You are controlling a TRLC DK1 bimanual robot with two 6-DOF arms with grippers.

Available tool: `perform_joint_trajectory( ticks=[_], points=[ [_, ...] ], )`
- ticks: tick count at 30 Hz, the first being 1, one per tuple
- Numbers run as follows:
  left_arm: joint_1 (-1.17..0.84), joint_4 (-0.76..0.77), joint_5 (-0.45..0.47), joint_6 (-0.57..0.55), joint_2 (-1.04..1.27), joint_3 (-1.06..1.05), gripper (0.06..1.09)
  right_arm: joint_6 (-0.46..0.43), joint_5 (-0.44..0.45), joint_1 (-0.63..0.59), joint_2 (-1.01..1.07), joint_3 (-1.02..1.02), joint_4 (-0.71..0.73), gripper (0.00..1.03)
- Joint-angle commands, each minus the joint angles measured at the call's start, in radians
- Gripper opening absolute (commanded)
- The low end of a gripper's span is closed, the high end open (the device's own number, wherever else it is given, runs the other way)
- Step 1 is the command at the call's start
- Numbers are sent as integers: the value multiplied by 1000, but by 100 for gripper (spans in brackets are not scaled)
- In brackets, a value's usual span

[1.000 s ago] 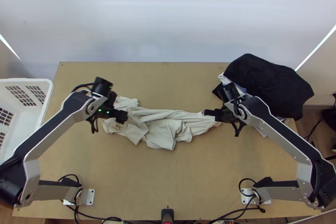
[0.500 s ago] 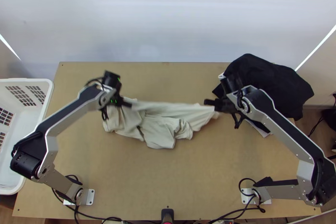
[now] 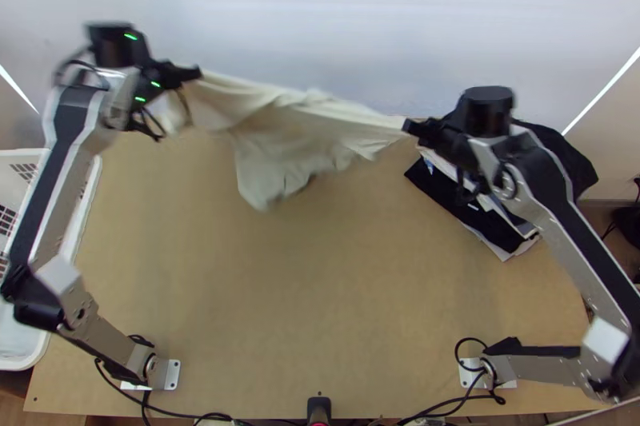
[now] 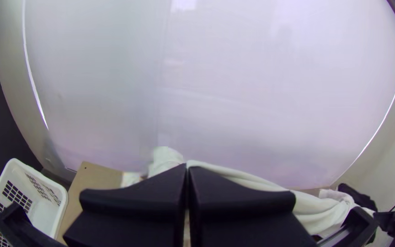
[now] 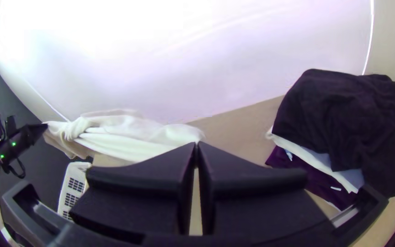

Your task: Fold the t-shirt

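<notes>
The cream t-shirt (image 3: 288,126) hangs bunched between the two grippers, lifted over the table's far part, its lower folds drooping. At upper left, my left gripper (image 3: 196,73) is shut on one end of it; my right gripper (image 3: 408,127) is shut on the other end. In the left wrist view, the left gripper (image 4: 187,168) has its fingertips together, with the shirt (image 4: 252,180) running off from them. The right wrist view has the right gripper (image 5: 196,145) closed at the tips, the shirt (image 5: 129,135) stretching across to the left gripper (image 5: 45,126).
A white basket (image 3: 92,202) stands at the table's left edge. At the right lies a pile of dark and white clothes (image 3: 448,190), with black cloth (image 5: 344,110) on top, partly under the right arm. The wooden table (image 3: 320,306) extends nearer the arms' bases.
Both grippers have moved up the picture, the left one also farther left, raising the t-shirt off the table and pulling it wider between them.
</notes>
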Motion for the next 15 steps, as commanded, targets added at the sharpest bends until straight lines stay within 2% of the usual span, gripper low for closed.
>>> perform_joint_trajectory(
  ticks=[1, 2, 4, 7, 11, 15],
  points=[
    [41, -319, 113, -5, -100, 70, 10, 6, -48, 22, -113, -30, -109, 3],
    [41, -337, 122, 18, -139, -1, 10, 6, -62, 23, -126, -56, -158, 3],
    [35, -359, 214, 107, -244, -188, 10, 7, -115, 26, -150, -127, -232, 3],
    [-20, -394, 299, 218, -387, -468, 10, 7, -146, 26, -181, -256, -295, 3],
    [-78, -368, 326, 236, -435, -749, 10, 9, -146, 25, -183, -352, -313, 3],
    [-97, -172, 323, 236, -432, -968, 10, 19, -146, 28, -172, -357, -295, 3]
  ],
)
